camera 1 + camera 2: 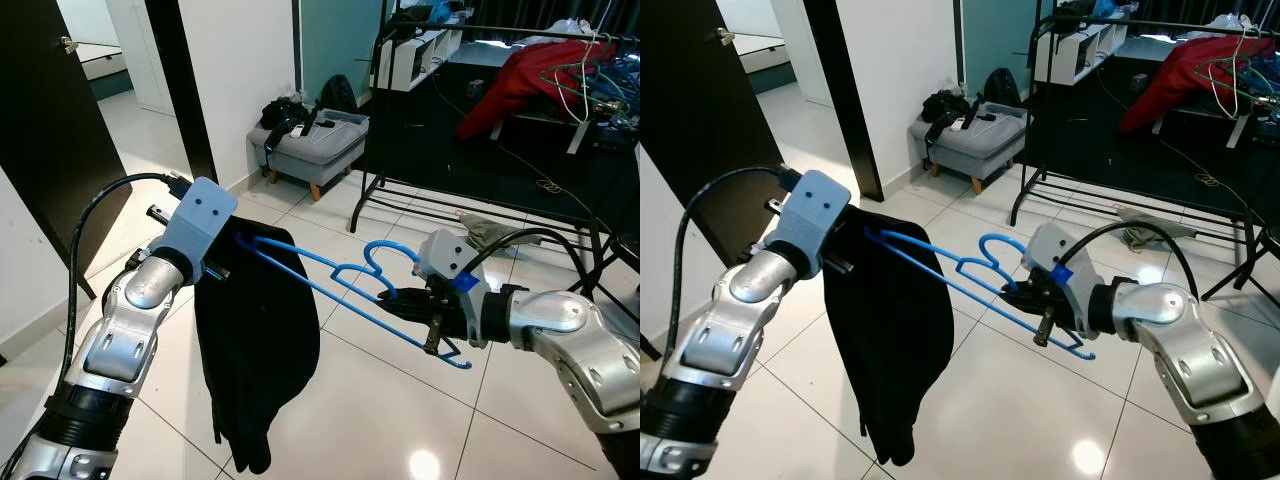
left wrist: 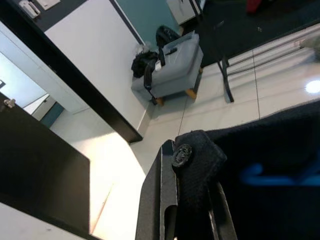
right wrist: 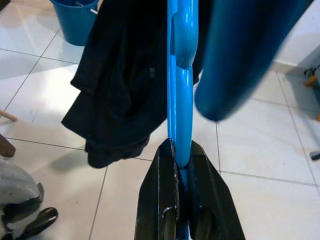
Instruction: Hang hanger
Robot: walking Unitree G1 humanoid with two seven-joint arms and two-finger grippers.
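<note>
You have the blue hanger (image 1: 340,280) clamped in your right end effector (image 1: 415,308) and the black garment (image 1: 255,340) pinched in your left end effector (image 2: 192,200), but the rack (image 1: 480,30) is well apart, so hanging remains.

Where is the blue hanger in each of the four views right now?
Left eye: blue hanger mid-frame, between both grippers.
Right eye: centre.
Left wrist: blue blur behind the black garment.
Right wrist: vertical bar in the right gripper.
Shared landmark: the black garment.
</note>
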